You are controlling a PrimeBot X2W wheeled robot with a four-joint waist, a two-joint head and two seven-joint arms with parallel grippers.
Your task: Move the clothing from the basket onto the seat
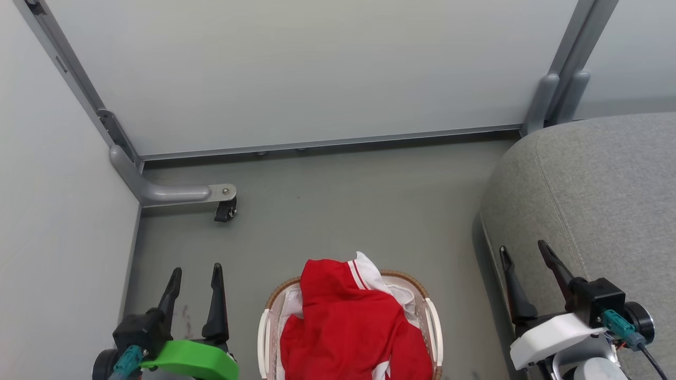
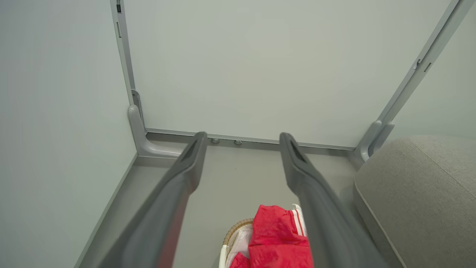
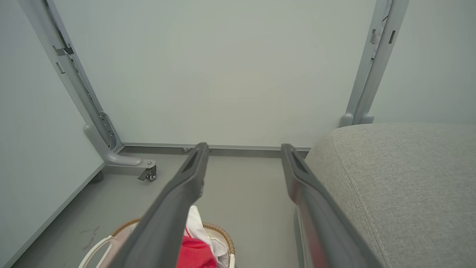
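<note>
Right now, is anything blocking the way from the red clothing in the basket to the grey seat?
Nothing visible does. The clothing is heaped above the rim of the basket, and bare floor lies between the basket and the seat on the robot's right.

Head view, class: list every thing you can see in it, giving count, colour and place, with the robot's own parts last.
clothing: one heap, red with white trim, in the basket
basket: one, white with a brown woven rim, on the floor at bottom centre
lining cloth: one, white, inside the basket under the clothing
seat: one, grey fabric, right side, next to the basket
floor: one, grey, middle
partition panels: at least two, pale grey, back and left
frame foot: one, grey with a black caster, on the floor at left
left gripper: one, dark fingers, lower left, open and empty
right gripper: one, dark fingers, lower right by the seat, open and empty
</note>
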